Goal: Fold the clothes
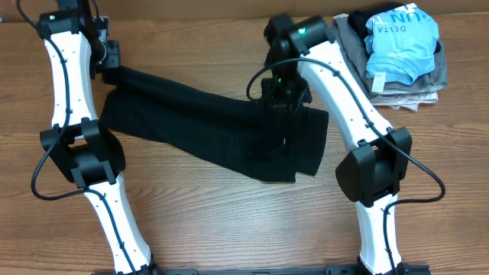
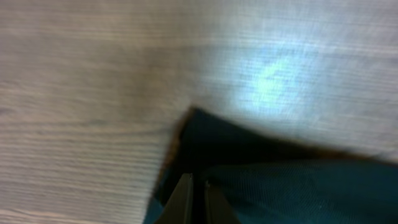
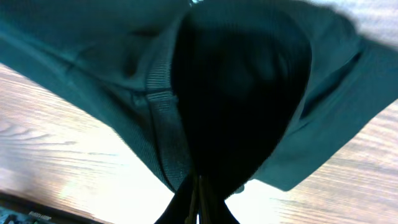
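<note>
Surface: a wooden table [image 1: 229, 221] with pale brown grain; a patch of glare lies on it in the left wrist view.
Room: the table top fills every view; a dark rail [image 1: 252, 270] runs along the near edge where both arms stand.
Far right corner: a pile of folded grey and beige clothes [image 1: 401, 90] with a light blue shirt [image 1: 401, 38] on top, apart from the black cloth.
Black garment [image 1: 199, 126]: soft, plain and wrinkled, lying as a long slanted band from the far left to the middle of the table.
Detail: a ribbed hem [image 3: 163, 99] shows in the right wrist view.
Left gripper [image 2: 198, 182]: fingers pressed together, pinching the garment's narrow far-left corner well above the wood.
Right gripper [image 3: 198, 186]: fingers pressed together on a bunched fold at the garment's right end, with cloth draping away from them.
</note>
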